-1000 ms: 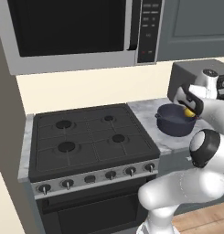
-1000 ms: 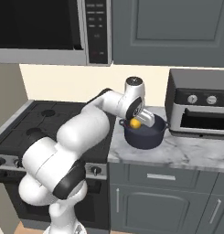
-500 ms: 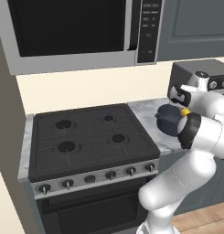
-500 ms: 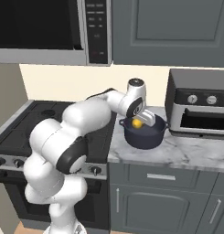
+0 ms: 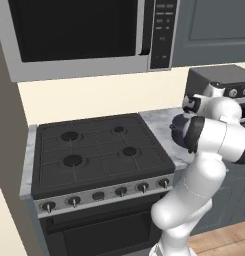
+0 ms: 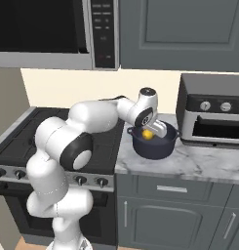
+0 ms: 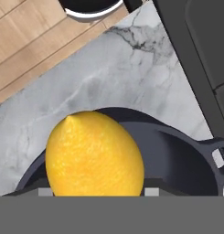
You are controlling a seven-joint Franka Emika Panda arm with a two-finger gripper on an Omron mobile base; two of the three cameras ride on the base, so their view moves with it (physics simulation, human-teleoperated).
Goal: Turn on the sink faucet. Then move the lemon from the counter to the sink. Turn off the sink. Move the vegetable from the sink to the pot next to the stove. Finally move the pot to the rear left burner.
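Note:
My gripper is shut on the lemon, a small yellow-orange oval, and holds it just inside the mouth of the dark grey pot. The pot stands on the marble counter right of the black stove. In the hand view the lemon sits large between the fingers of my gripper, with the pot under it. From the left base view my arm covers most of the pot. The rear left burner is bare.
A toaster oven stands on the counter close to the right of the pot. A microwave hangs above the stove. The counter's front edge and the wooden floor show in the hand view.
The lemon has sunk a little lower into the pot's mouth, still in my grip. My elbow has swung up and over toward the stove side.

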